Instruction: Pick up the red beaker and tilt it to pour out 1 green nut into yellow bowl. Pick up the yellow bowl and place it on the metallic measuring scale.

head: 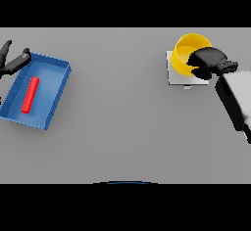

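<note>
Grey bench (122, 127): carries everything you see.
Far left: your left hand (12, 61), fingers spread, idle by a blue tray (54, 100) holding a red bar (30, 94).
Right: yellow bowl (188, 49) is held tilted just over the metallic scale (177, 76); your right hand (208, 62) curls round its rim.
Risk: withdrawing sideways could drag the bowl off.

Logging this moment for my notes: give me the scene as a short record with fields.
yellow bowl: over the metallic measuring scale, tilted
right robot hand: curled on the bowl's rim
left robot hand: fingers open, at the blue tray's far corner
blue tray: left side of table, holds a red bar
red beaker: not seen
</note>
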Controlling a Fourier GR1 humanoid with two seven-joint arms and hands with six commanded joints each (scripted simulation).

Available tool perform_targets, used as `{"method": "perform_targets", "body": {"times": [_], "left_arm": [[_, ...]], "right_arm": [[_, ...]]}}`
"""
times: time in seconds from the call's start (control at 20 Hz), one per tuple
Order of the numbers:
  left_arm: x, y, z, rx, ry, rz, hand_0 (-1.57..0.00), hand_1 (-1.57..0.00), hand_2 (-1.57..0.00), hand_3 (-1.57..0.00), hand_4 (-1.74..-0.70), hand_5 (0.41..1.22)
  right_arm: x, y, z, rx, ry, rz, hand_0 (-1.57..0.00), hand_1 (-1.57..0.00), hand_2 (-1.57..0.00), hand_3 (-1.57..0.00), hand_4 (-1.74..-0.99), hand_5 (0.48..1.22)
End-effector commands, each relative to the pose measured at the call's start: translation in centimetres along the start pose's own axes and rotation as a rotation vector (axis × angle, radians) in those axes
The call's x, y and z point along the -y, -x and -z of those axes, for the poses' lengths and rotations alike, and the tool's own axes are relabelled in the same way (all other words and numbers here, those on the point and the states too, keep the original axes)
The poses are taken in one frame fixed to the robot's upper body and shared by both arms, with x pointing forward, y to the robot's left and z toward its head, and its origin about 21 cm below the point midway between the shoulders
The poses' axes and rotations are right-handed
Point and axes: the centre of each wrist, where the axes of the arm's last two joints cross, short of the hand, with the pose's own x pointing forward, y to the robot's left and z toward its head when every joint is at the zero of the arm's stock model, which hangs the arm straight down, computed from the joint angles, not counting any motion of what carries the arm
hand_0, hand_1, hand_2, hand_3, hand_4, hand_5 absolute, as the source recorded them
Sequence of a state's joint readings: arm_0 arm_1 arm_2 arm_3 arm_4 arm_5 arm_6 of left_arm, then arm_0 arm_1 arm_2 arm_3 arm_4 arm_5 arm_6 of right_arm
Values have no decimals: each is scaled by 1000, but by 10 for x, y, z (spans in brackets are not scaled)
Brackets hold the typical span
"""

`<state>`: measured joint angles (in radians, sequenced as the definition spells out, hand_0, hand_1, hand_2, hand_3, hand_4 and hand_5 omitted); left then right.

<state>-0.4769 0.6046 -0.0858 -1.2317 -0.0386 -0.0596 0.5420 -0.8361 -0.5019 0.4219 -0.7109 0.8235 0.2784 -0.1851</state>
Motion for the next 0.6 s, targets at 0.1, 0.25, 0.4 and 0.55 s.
{"method": "perform_targets", "body": {"times": [0.1, 0.25, 0.4, 0.55], "left_arm": [[4, -2, 1, -12, 8, 2, 1, 1, 1, 1, -836, 775], [2, -5, 2, -2, 6, 1, 1, 1, 1, 1, -834, 771], [3, 0, 1, 2, 13, -16, 1, 1, 1, 1, -840, 764], [1, 0, 3, 2, 9, -3, 1, 1, 1, 1, -832, 749]], "right_arm": [[2, 1, 0, 1, -6, 12, -1558, -1428, -1343, -1110, -1682, 1221], [0, 1, 0, -16, -11, 53, -1147, -958, -848, -688, -1559, 1014], [-2, 3, -1, -27, -36, 92, -605, -556, -470, -391, -1496, 890], [4, -2, 3, -26, -37, 86, -309, -304, -240, -206, -1461, 833]]}}
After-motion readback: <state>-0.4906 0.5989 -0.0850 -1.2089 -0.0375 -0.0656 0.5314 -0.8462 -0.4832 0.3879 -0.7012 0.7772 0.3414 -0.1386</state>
